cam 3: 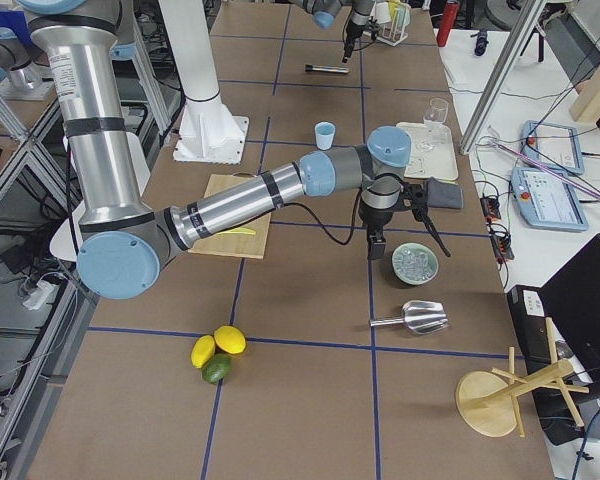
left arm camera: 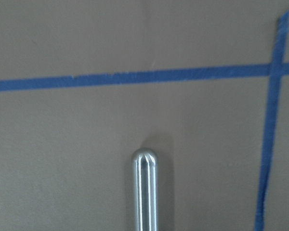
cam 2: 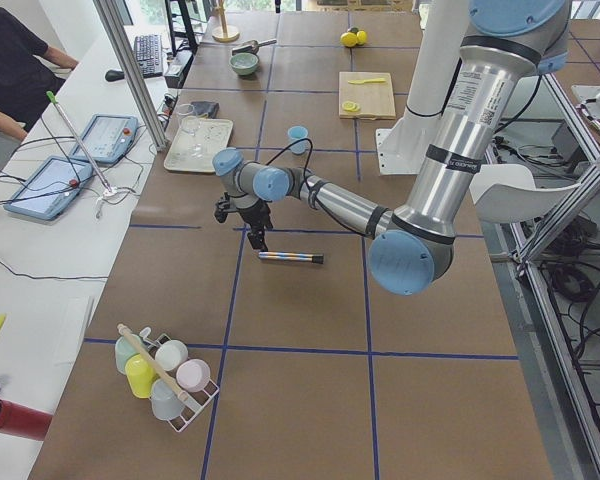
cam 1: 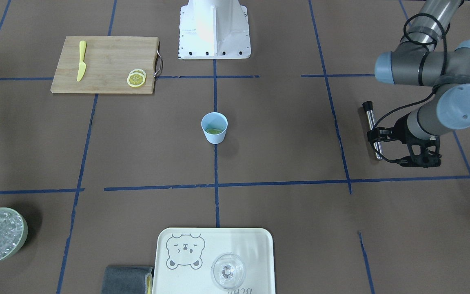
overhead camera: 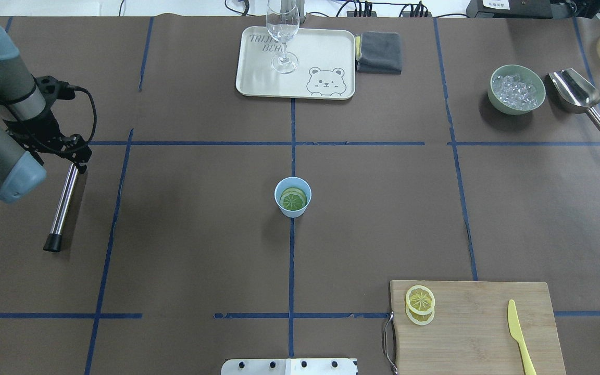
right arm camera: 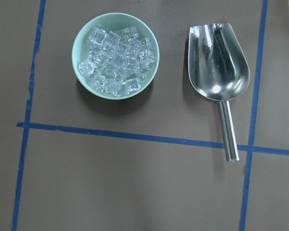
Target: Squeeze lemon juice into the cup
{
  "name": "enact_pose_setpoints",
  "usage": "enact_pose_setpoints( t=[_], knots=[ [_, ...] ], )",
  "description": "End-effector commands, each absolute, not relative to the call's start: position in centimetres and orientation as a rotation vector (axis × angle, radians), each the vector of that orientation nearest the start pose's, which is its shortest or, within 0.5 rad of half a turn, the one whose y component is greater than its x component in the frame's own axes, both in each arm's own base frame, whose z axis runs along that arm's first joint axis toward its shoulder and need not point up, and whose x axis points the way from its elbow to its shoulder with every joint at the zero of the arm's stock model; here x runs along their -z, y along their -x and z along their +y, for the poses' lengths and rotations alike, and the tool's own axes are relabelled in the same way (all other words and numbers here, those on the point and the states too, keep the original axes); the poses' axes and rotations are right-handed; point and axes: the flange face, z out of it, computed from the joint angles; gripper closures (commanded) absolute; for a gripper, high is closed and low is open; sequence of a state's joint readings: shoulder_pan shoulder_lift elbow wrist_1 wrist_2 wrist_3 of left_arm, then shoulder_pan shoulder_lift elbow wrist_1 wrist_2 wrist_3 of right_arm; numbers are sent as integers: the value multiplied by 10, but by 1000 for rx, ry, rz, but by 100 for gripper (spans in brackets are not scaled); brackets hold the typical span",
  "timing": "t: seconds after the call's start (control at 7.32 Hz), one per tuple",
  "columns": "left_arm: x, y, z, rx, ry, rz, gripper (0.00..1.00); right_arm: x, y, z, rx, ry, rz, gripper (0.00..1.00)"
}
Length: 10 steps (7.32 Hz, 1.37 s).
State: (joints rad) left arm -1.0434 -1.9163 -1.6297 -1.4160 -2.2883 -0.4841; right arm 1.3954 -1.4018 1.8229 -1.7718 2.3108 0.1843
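The light-blue cup (cam 1: 214,127) stands upright at the table's middle, and also shows in the overhead view (overhead camera: 292,196). One lime slice (overhead camera: 293,199) lies inside it. Two lemon slices (overhead camera: 420,305) overlap on the wooden cutting board (overhead camera: 477,333). My left gripper (overhead camera: 78,159) hangs far from the cup, just over one end of a steel rod (overhead camera: 62,208) that lies on the table. Its jaws look apart and empty (cam 1: 416,161). My right gripper (cam 3: 375,240) hovers beside the ice bowl (cam 3: 414,263). It is open and empty.
A yellow toy knife (overhead camera: 519,333) lies on the board. A pale-green bowl of ice (right arm camera: 115,54) and a steel scoop (right arm camera: 219,67) sit under the right wrist. A bear tray (overhead camera: 258,78) holds a clear glass (overhead camera: 283,36); a grey cloth (overhead camera: 379,52) lies beside it.
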Motion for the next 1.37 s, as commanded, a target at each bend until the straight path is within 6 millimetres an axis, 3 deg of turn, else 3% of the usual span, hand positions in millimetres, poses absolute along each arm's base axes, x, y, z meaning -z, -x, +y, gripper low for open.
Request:
enact_pose_setpoints(
  t=[0.0,0.14,0.41,0.55,0.68,0.96,1.23],
  knots=[
    [-406,-169,-586,-134,-47,787,0,-480,29,-545,74,-61,-761,0],
    [-405,-124,-592,-171,-123,780,0,-482,29,-544,81,-60,-760,0],
    [-446,-44,-594,-268,-203,742,0,-516,15,-531,50,-12,-749,0],
    [-487,-4,-579,-265,-192,728,0,-528,-6,-530,7,-4,-750,0],
    [-526,23,-569,-220,-170,724,0,-542,-25,-522,4,-1,-795,0],
    [-589,36,-522,-178,-130,731,0,-574,-56,-520,22,-4,-856,0],
    [-593,36,-519,-172,-121,729,0,-604,-67,-501,-10,17,-856,0]
  ],
)
